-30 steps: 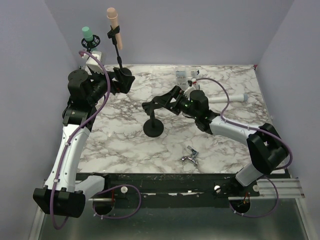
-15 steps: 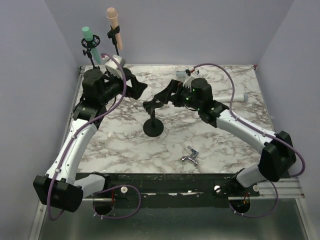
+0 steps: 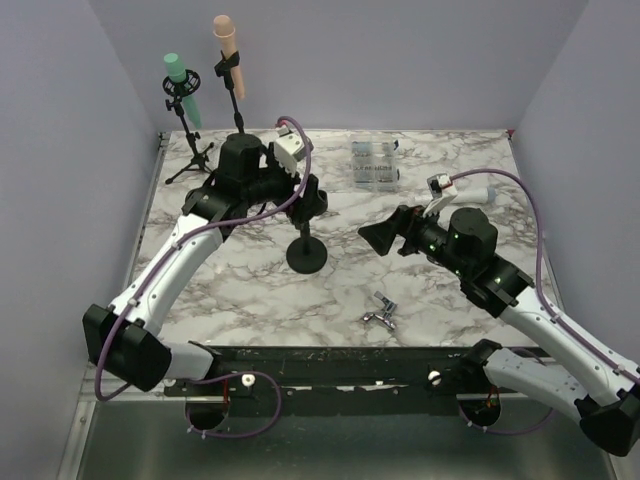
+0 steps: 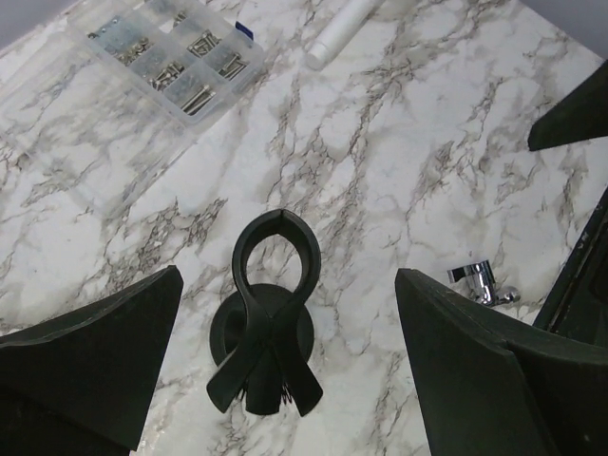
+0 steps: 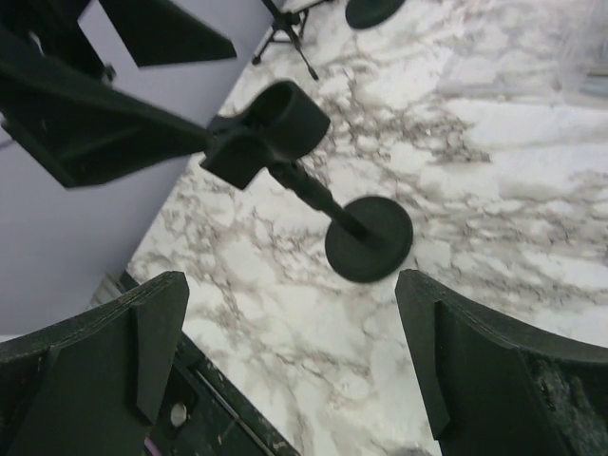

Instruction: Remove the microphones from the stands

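Note:
A black stand [image 3: 307, 256] with a round base stands mid-table, and its ring clip [image 4: 275, 271] holds nothing. My left gripper [image 3: 312, 200] hovers open just above that clip, one finger on each side, touching nothing. My right gripper [image 3: 377, 237] is open and empty to the right of the stand, pointing at it; its view shows the clip [image 5: 280, 119] and base [image 5: 369, 237]. At the back left, a peach microphone [image 3: 227, 42] sits clipped on a tall stand. A green microphone [image 3: 180, 80] rests on a small tripod [image 3: 190, 160].
A clear compartment box of small parts [image 3: 373, 163] lies at the back centre, and a white tube [image 3: 478, 195] at the right. A chrome fitting [image 3: 380, 312] lies near the front edge. Walls close in the table on the left, back and right.
My left arm has swung from the back left to above the centre stand. My right gripper has drawn back from the stand's clip to the right.

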### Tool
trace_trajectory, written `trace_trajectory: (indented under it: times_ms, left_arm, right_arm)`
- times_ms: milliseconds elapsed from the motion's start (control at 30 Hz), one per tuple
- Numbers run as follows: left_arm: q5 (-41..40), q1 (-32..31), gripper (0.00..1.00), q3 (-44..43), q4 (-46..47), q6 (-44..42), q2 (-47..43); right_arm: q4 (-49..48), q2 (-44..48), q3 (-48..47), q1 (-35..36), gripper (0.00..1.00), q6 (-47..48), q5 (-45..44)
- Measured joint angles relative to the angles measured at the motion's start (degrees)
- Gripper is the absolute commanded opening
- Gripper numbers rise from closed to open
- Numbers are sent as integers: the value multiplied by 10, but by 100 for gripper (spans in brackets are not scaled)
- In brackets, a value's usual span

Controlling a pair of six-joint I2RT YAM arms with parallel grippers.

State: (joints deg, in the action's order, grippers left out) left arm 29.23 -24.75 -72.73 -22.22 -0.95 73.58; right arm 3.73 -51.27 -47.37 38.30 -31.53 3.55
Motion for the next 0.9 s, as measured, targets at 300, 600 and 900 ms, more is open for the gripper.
trace_trajectory:
  times_ms: [300, 600, 900]
  left_arm:
    - [-48, -21, 96, -30, -65, -53, 89]
    - [-131, -31, 45, 6, -85, -63, 67]
    - [-211, -42, 12, 28, -92, -36, 36]
  right_arm:
    - [59, 71, 50, 0, 100, 45, -19]
    - [79, 107, 57, 0, 100, 51, -76]
    - [99, 170, 85, 0, 100, 47, -109]
